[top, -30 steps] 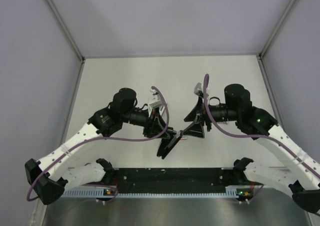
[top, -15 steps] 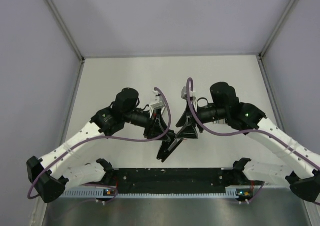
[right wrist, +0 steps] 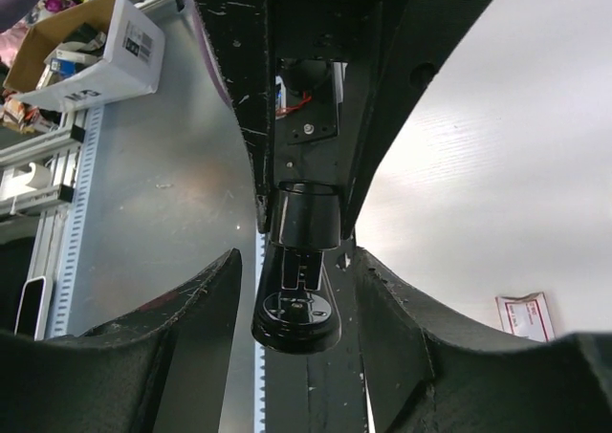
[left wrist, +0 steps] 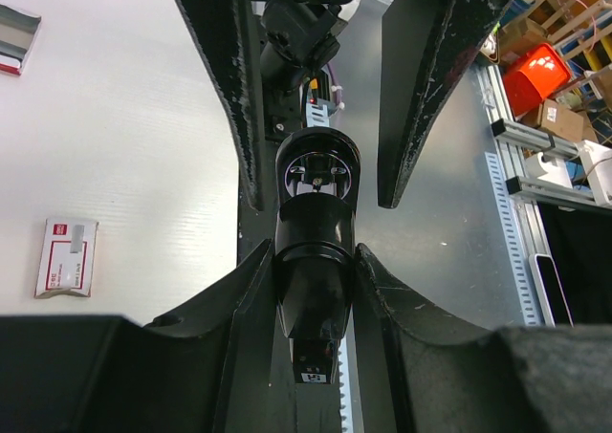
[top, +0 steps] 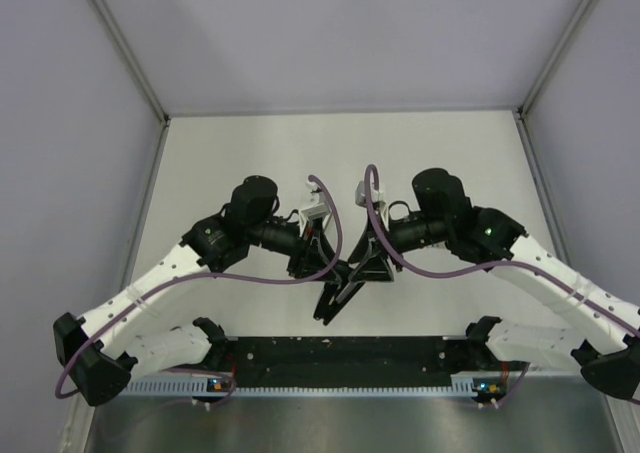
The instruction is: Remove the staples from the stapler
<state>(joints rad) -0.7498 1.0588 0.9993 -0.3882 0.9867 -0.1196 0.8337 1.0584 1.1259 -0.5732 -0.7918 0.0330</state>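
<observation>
Desk [top: 250, 143]: lies beneath both claws. Left claw [left wrist: 314, 251]: clamped on the black stapler [left wrist: 316, 213], which sits between its fingers. Right claw [right wrist: 295, 253]: spread, straddling the stapler's round end with gaps either side. Red-and-white box [left wrist: 65, 256]: beside the left claw, well apart. Staples: cannot be made out.
</observation>
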